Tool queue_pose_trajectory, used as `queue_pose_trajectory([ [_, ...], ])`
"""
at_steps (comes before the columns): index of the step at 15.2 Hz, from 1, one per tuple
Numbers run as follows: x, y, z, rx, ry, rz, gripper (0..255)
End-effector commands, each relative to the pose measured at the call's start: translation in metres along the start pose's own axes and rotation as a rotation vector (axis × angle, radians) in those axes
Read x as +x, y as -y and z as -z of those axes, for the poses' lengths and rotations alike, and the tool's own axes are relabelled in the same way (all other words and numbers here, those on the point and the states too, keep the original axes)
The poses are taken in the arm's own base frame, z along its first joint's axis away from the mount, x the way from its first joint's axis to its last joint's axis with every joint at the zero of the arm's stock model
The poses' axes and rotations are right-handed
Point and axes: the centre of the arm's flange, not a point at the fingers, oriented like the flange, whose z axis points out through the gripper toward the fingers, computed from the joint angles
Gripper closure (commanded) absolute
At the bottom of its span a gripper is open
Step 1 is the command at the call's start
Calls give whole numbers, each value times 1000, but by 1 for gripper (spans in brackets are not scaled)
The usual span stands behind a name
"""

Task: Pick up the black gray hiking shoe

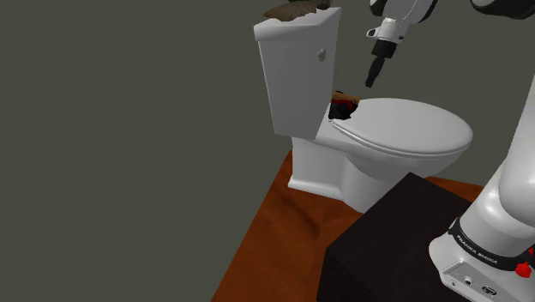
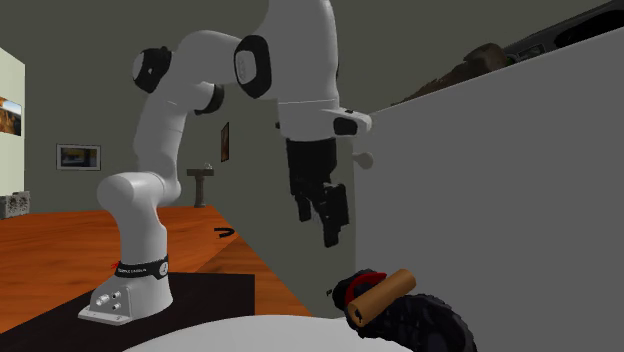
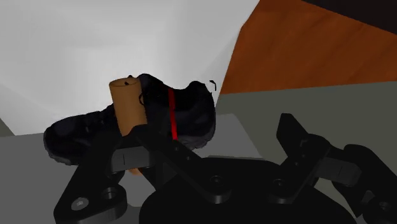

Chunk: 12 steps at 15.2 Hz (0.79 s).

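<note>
White toilet [image 1: 302, 79], lid shut; black gripper [image 1: 370, 83], fingers apart and empty, hanging over the lid's rear; black-grey hiking shoe [image 1: 343, 107], red stripe, brown roll across its top in front of the collar, below the gripper toward the shoulder view's left, against the tank, long axis along the tank's front.

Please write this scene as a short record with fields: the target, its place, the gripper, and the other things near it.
target: black shoe with a red stripe
place: on the white toilet, between the closed lid and the tank
with it: brown cylinder at the shoe's opening
gripper: open, above the shoe, not touching it
tank top: brown object, kind unclear
floor: reddish brown
</note>
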Motion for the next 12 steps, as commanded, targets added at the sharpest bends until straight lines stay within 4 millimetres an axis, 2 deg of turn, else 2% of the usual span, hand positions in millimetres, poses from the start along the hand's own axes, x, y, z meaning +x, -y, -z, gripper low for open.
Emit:
queue_pose_trajectory([
  [1, 3, -28, -16, 32, 4, 31, 0],
  [6, 16, -93, -53, 103, 17, 97, 0],
  [12, 11, -105, -81, 109, 18, 103, 0],
])
